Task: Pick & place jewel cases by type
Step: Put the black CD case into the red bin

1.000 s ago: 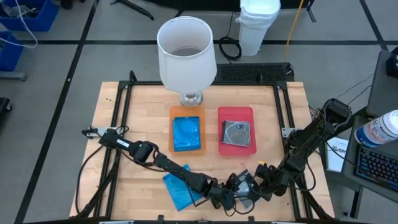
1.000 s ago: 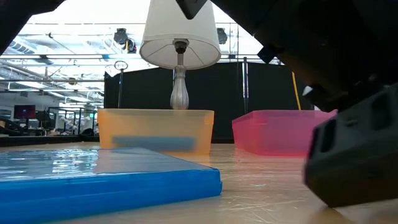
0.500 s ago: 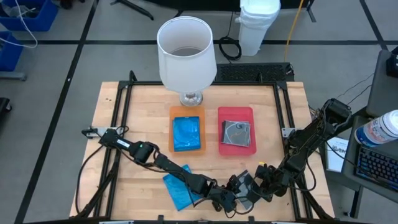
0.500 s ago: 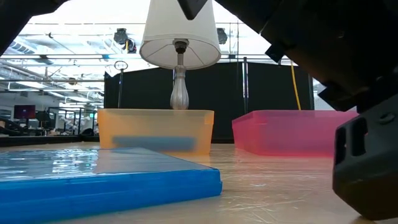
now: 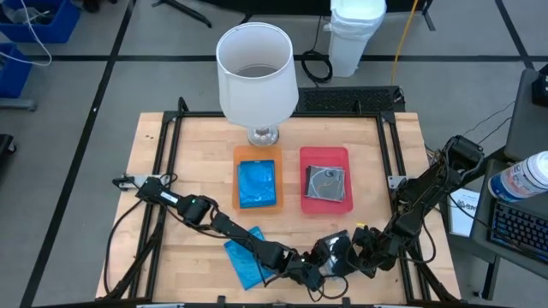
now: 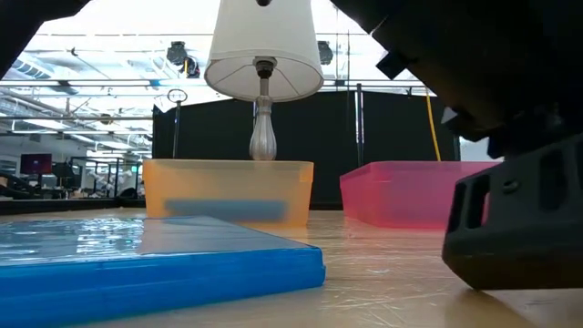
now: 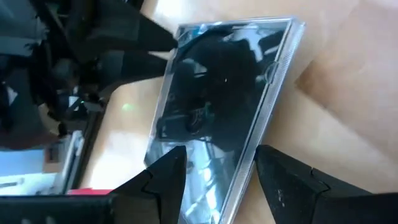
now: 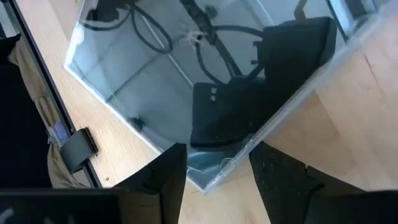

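A clear jewel case (image 7: 217, 93) (image 8: 161, 93) is held up, tilted, over the table's near edge, between the two grippers. My left gripper (image 7: 221, 155) (image 5: 306, 270) is at the case, and its fingertips stand on either side of the case's near end. My right gripper (image 8: 217, 152) (image 5: 340, 253) is open and straddles one corner of the case (image 8: 212, 182). A blue jewel case (image 5: 247, 263) (image 6: 155, 260) lies flat on the table to the left. Another blue case (image 5: 257, 183) lies in the orange tray (image 5: 257, 152). A grey case with a disc (image 5: 326, 182) lies in the red tray (image 5: 325, 152). My left gripper has the clear case's end between its fingers (image 7: 168, 180), but I cannot tell whether they touch it. My right gripper has the case's corner between its fingers (image 8: 171, 174), and I cannot tell whether they touch it.
A white lamp (image 5: 256, 68) stands at the far edge behind the orange tray. A black frame (image 5: 171, 171) runs round the table top. The two arms crowd the near edge. Bare wood lies at the left (image 5: 188, 162) and to the right of the red tray (image 5: 372, 171).
In the low view a dark gripper body at the right drew off to the right, then came back. I cannot tell which arm it belongs to. The blue case and both trays have stayed where they were.
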